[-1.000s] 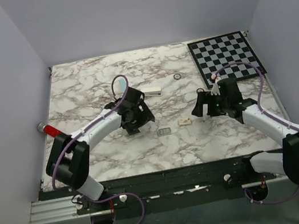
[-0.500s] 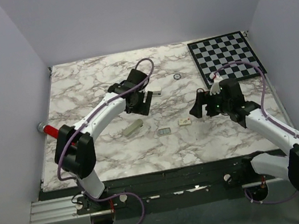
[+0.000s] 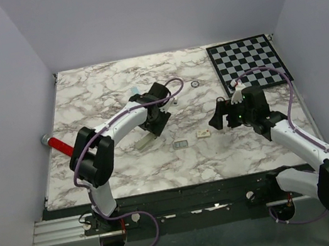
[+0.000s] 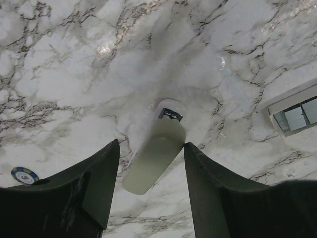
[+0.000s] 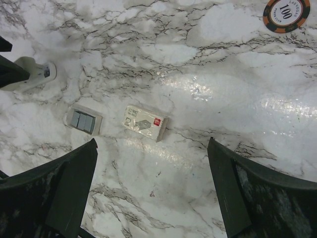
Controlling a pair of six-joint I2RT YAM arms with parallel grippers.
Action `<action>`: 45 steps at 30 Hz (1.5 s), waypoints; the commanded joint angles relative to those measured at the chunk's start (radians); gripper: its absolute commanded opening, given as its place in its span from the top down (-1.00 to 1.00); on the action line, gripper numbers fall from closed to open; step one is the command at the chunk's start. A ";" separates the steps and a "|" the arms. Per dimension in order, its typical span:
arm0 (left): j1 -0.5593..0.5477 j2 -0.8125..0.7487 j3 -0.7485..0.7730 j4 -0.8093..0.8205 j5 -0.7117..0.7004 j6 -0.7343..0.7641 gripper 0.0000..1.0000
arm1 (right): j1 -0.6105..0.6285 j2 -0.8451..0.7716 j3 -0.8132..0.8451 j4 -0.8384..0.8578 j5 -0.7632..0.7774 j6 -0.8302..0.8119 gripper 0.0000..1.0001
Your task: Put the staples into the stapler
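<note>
Approach to stapler (image 4: 157,151); staples (image 5: 84,120) not yet loaded.
Left gripper (image 4: 151,145) wide, flanking stapler; right gripper (image 5: 152,141) wide, empty; staples at stapler's 3 o'clock. Next, probably: clamp stapler squarely.

This is a robotics lab test cell. The table (image 3: 113,87) has a marble-print top and is boxed in on its far, left and right sides by plain pale walls (image 3: 157,9). A printed black-and-white checkerboard (image 3: 248,62) lies flat on its far right corner. An aluminium slotted rail (image 3: 59,229) runs along its near edge. A left arm (image 3: 117,125) and a right arm (image 3: 298,137) are mounted there, with purple cables (image 3: 260,69) looping over them.
</note>
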 commanded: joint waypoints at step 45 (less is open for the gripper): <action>-0.020 -0.473 -0.195 0.337 0.531 -0.038 1.00 | 0.291 0.189 0.232 0.267 -0.218 0.159 -0.75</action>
